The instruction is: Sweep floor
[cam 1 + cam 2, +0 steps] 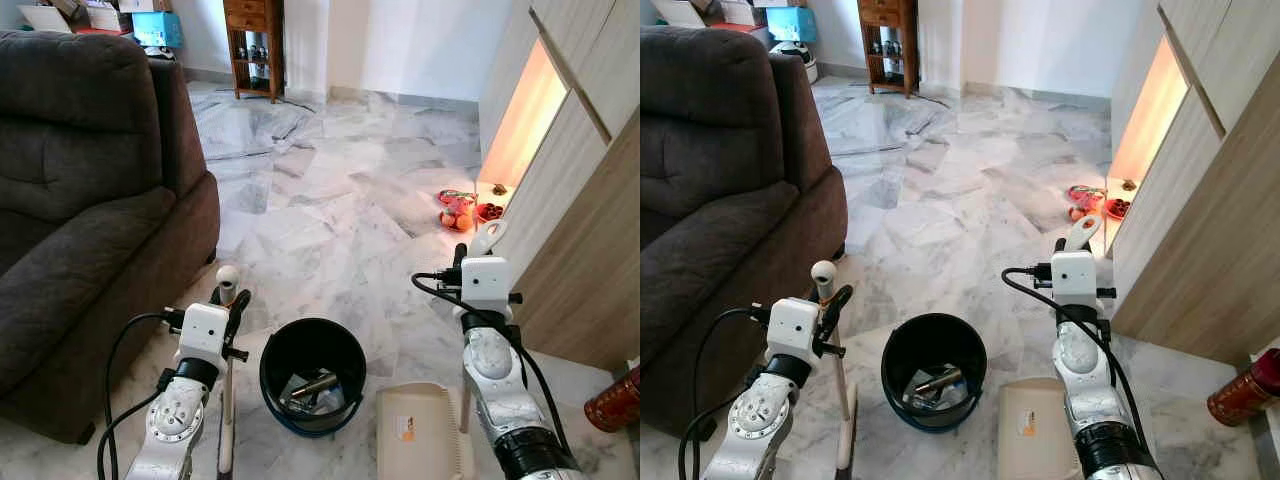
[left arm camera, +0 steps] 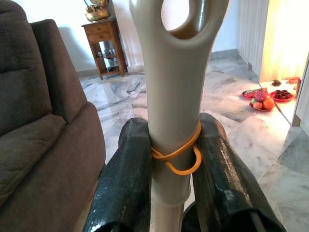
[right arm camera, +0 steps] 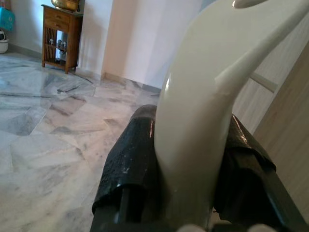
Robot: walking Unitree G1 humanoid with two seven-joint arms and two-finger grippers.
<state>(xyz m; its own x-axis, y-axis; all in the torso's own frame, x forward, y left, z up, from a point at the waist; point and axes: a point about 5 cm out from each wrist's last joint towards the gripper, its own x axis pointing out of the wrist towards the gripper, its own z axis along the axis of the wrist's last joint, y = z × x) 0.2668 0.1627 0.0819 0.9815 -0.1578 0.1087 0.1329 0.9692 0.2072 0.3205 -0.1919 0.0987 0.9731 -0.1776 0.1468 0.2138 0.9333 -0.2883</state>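
Up close, left tool (image 2: 174, 164) clamps the rubber-banded broom handle (image 2: 176, 96); right tool (image 3: 190, 164) clamps the dustpan handle (image 3: 203, 96).

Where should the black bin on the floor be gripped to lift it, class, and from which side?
Probably by its rim, from above. The black bin stands upright and open between the two arms, so the rim's near edge can be pinched over the wall. Its sides look too wide to span. Both end effectors are occupied: left end effector holds the broom handle, right end effector the dustpan handle.

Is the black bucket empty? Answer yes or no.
No: the black bucket on the marble floor holds litter, including a metallic can-like piece.
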